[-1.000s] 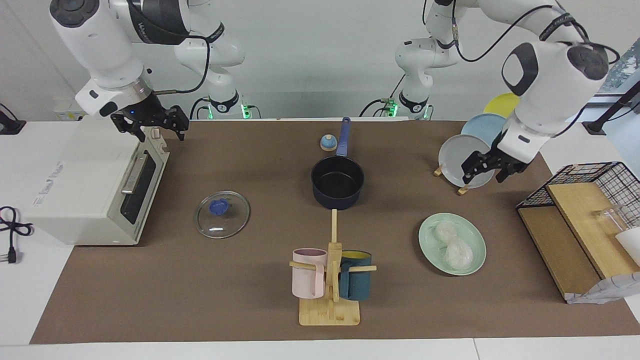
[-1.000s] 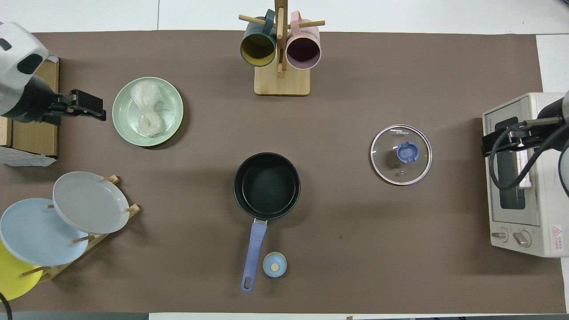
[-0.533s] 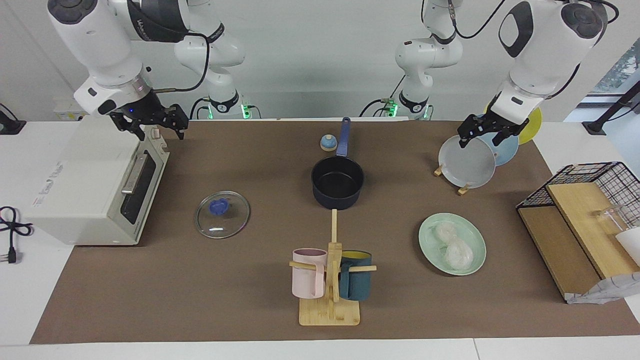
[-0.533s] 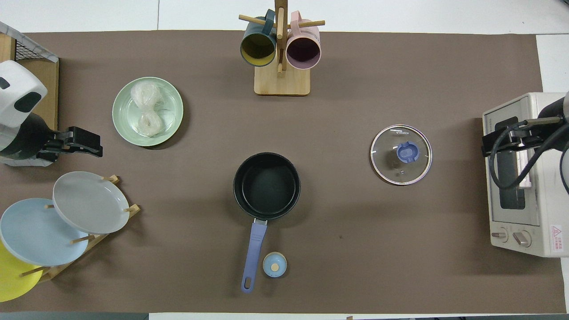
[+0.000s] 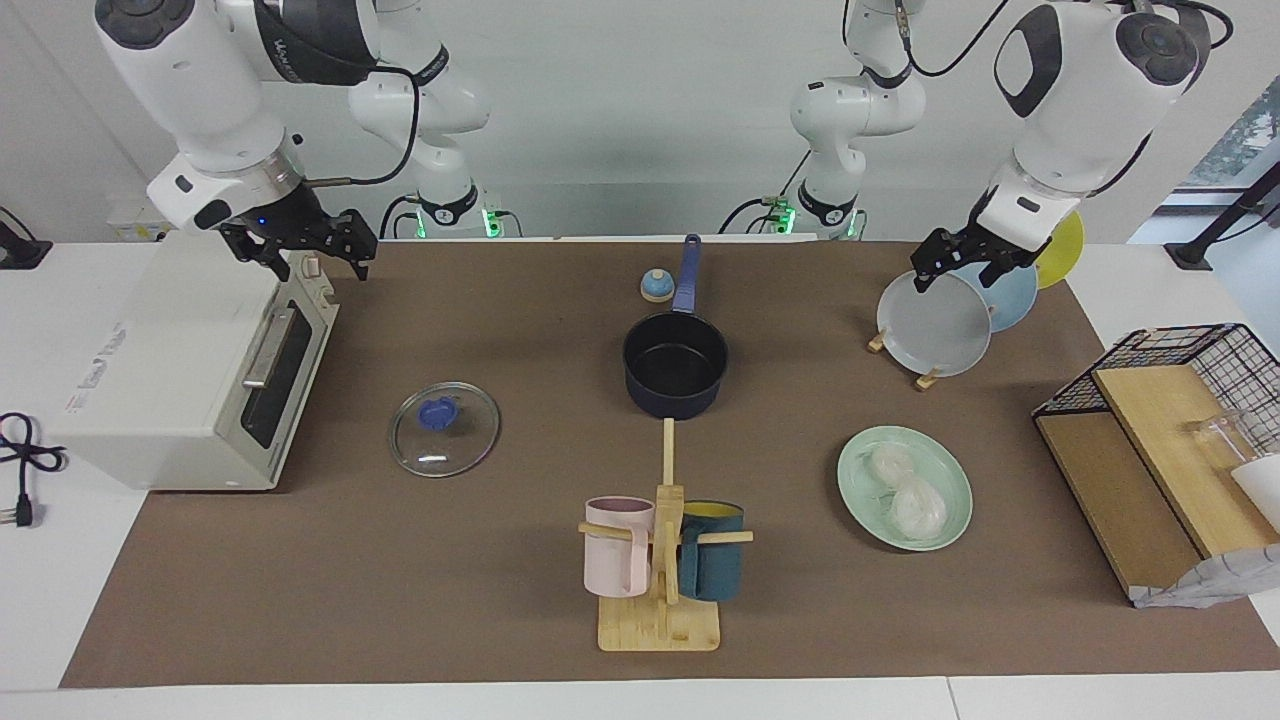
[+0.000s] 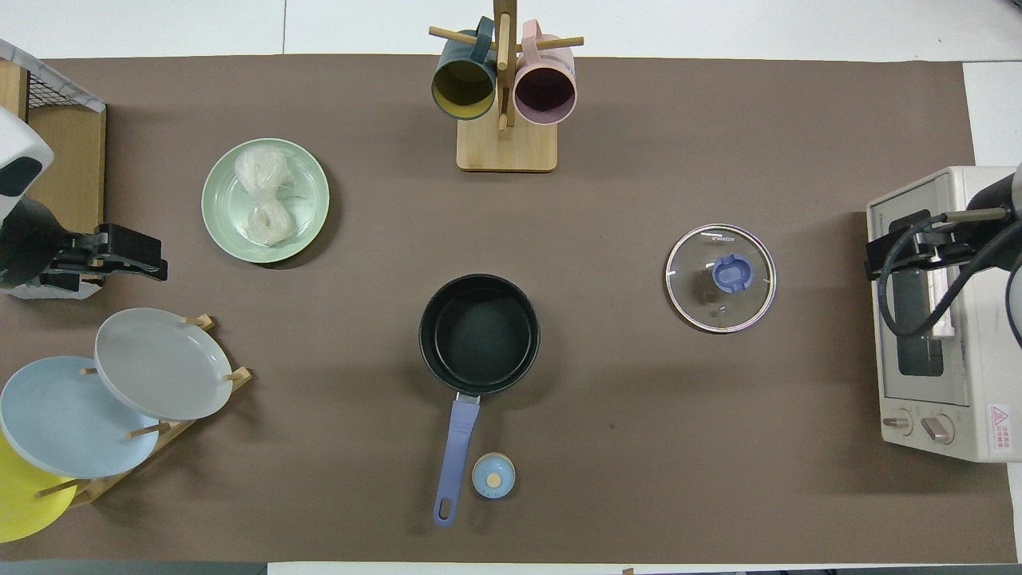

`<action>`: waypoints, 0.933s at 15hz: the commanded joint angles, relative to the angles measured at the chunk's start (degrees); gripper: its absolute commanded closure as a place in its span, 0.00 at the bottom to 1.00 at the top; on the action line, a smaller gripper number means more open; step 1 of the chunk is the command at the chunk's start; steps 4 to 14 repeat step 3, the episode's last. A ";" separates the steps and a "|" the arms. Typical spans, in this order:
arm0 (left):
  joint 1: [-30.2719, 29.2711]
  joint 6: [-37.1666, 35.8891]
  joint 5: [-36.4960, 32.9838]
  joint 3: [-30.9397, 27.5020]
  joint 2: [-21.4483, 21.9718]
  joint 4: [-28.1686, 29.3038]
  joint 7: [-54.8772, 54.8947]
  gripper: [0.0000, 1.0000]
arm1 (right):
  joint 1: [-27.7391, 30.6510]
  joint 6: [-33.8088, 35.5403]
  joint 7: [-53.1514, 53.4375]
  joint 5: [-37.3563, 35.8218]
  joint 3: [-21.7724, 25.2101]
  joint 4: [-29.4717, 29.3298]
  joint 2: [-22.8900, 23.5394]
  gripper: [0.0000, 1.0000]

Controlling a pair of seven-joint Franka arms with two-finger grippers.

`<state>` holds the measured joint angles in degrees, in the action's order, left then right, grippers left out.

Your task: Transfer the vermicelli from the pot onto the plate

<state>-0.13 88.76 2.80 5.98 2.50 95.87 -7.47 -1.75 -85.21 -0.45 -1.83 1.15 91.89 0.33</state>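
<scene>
The vermicelli [image 5: 906,491], two wrapped nests, lies on the plate [image 5: 949,480] toward the left arm's end of the table; the pot [image 5: 675,366] stands empty mid-table, its glass lid [image 5: 444,428] lying flat toward the toaster oven [image 5: 190,370]; the left gripper [image 5: 962,264] hangs over the plate rack [image 5: 925,377], holding nothing, fingers spread wide; the right gripper [image 5: 305,243], jaws spread and empty, waits over the oven.

A robotics lab dressed as a kitchen. Two white arms stand at a papered counter [image 5: 500,600]. Toaster oven [image 5: 190,370], mug tree [image 5: 662,560], plate rack [image 6: 120,399].
</scene>
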 commanded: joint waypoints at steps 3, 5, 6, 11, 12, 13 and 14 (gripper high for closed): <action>0.75 -1.13 -0.95 -0.97 0.31 0.02 -0.26 0.00 | 0.78 0.83 0.80 0.86 -0.62 -1.36 0.73 0.00; 0.75 -1.13 -0.95 -0.97 0.31 0.02 -0.26 0.00 | 0.78 0.83 0.80 0.86 -0.62 -1.36 0.73 0.00; 0.75 -1.13 -0.95 -0.97 0.31 0.02 -0.26 0.00 | 0.78 0.83 0.80 0.86 -0.62 -1.36 0.73 0.00; 0.75 -1.13 -0.95 -0.97 0.31 0.02 -0.26 0.00 | 0.78 0.83 0.80 0.86 -0.62 -1.36 0.73 0.00; 0.75 -1.13 -0.95 -0.97 0.31 0.02 -0.26 0.00 | 0.78 0.83 0.80 0.86 -0.62 -1.36 0.73 0.00; 0.75 -1.13 -0.95 -0.97 0.31 0.02 -0.26 0.00 | 0.78 0.83 0.80 0.86 -0.62 -1.36 0.73 0.00; 0.75 -1.13 -0.95 -0.97 0.31 0.02 -0.26 0.00 | 0.78 0.83 0.80 0.86 -0.62 -1.36 0.73 0.00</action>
